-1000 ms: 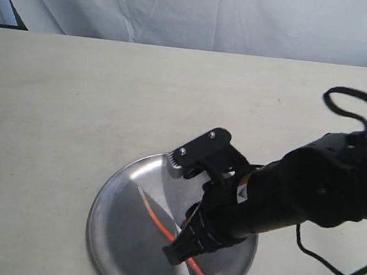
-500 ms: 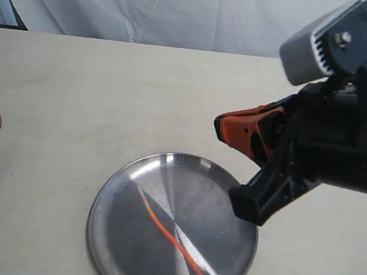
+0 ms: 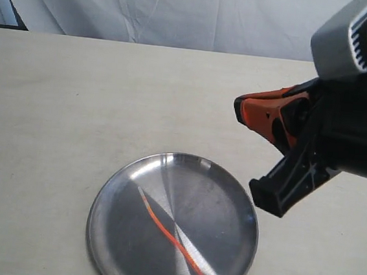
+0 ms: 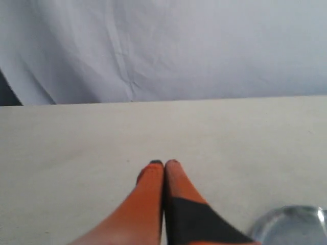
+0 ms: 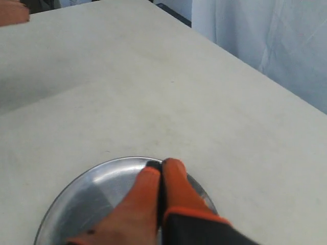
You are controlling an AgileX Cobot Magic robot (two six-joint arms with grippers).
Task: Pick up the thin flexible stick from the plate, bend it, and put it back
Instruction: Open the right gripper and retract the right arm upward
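The thin flexible stick (image 3: 172, 238) lies loose and diagonal across the plate (image 3: 127, 184), its whitish end toward the far left. Nothing touches it. My right gripper (image 3: 241, 107) hangs well above and to the right of the plate, its orange fingers pressed together and empty. In the right wrist view the right gripper (image 5: 161, 164) is shut above the plate (image 5: 87, 194), whose rim shows, and the stick is hidden there. My left gripper (image 4: 163, 163) is shut and empty over bare table, with the plate (image 4: 291, 224) just beside it. The exterior view does not show the left gripper.
The table top (image 3: 108, 104) is pale beige, with a white cloth backdrop (image 3: 182, 14) along its far edge. An orange fingertip (image 5: 10, 13) of the other arm shows at the corner of the right wrist view.
The right gripper has lifted off the plate and drawn back up and to the right, leaving the stick lying there. The left fingertip seen at the left edge has left the exterior view.
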